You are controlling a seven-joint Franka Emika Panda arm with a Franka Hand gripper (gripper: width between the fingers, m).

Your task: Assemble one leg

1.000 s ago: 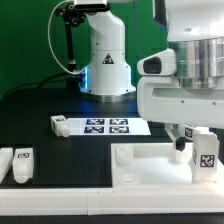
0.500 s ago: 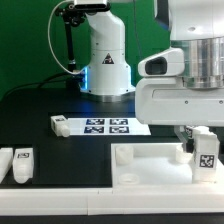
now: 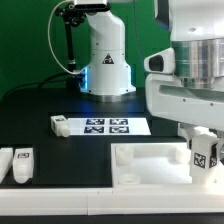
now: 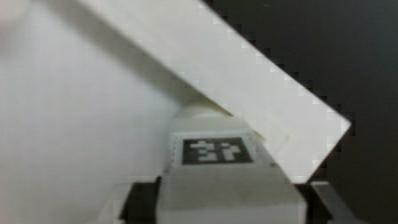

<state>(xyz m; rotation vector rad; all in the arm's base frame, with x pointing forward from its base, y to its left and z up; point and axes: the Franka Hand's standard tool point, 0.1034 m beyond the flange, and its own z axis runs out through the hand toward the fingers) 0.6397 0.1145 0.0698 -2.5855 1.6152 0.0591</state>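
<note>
Over the panel [image 3: 150, 160], the lowered claw [image 3: 203, 160] grips the leg [image 3: 204, 155].

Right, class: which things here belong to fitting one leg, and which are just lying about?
In the job:
- gripper, shut on the leg
- leg, held over the panel
- panel

Lying about:
- two spare legs at the exterior view's left
- small white block beside the marker board
- marker board

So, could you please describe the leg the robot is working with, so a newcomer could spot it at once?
Find the big white panel at the front of the black table. At its corner on the exterior view's right, the gripper holds a small white leg. Unlike the legs lying loose, it stands upright.
</note>
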